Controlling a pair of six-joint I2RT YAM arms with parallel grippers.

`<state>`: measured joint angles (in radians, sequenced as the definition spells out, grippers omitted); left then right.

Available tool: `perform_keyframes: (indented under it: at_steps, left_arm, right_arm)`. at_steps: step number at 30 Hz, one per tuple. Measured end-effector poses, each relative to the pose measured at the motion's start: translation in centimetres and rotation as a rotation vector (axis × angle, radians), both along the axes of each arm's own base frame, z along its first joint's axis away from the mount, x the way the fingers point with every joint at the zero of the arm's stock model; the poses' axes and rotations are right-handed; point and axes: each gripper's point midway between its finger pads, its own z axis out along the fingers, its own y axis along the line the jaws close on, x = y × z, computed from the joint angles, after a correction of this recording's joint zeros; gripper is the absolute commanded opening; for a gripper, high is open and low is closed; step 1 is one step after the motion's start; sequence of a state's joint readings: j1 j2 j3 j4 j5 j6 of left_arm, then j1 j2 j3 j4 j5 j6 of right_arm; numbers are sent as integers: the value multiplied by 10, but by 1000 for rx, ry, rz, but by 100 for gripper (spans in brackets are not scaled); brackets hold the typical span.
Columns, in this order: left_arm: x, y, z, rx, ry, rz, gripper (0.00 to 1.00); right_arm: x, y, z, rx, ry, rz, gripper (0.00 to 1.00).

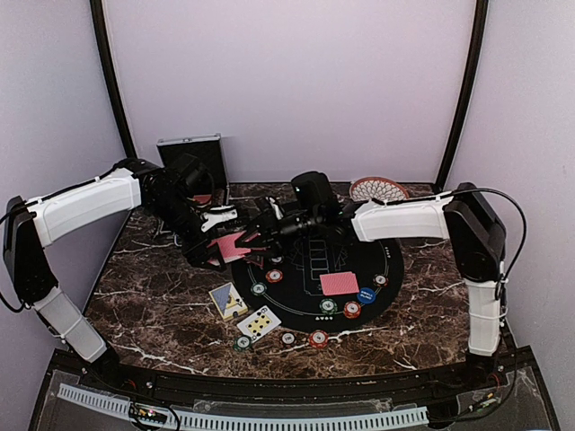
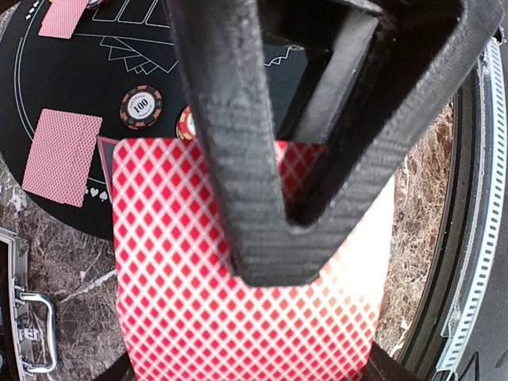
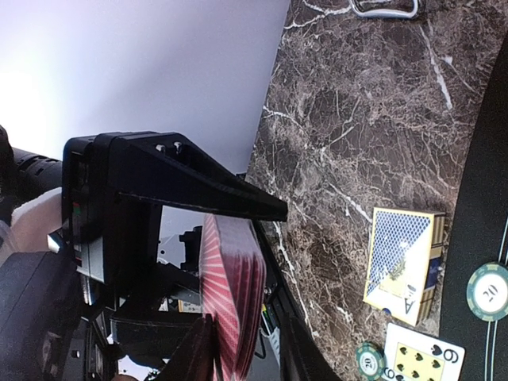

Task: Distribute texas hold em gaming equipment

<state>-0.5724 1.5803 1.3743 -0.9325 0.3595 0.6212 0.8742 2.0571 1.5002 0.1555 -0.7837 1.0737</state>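
Note:
My left gripper [image 1: 220,248] is shut on a deck of red-backed playing cards [image 1: 231,243], held just left of the round black felt mat [image 1: 391,260]. In the left wrist view the deck [image 2: 198,317] fills the frame between my own jaws [image 2: 252,367], and one finger of the right gripper [image 2: 246,159] lies across its top. My right gripper [image 1: 262,235] reaches in from the right. Its jaws [image 3: 248,353] straddle the deck's edge [image 3: 234,294]: one touches the back, the other stands slightly off. Poker chips [image 1: 328,305] and one red-backed card [image 1: 339,283] lie on the mat.
A blue card box [image 1: 228,301] and a face-up card [image 1: 259,323] lie on the marble left of the mat. A silver case [image 1: 190,157] stands open at the back left, a woven dish [image 1: 378,189] at the back right. More cards [image 2: 62,155] and a triangle marker [image 2: 105,159] rest on the mat.

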Motion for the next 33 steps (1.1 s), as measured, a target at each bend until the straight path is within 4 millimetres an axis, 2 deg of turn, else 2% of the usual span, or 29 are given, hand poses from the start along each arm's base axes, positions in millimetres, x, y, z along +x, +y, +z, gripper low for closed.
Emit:
perform_keyframes:
  at_steps: [22, 33]
  left_arm:
    - [0, 2, -3, 12, 0, 3, 0]
    - [1, 2, -5, 12, -5, 2, 0]
  right_arm:
    - [-4, -11, 10, 56, 84, -10, 0]
    - [-4, -14, 16, 101, 126, -8, 0]
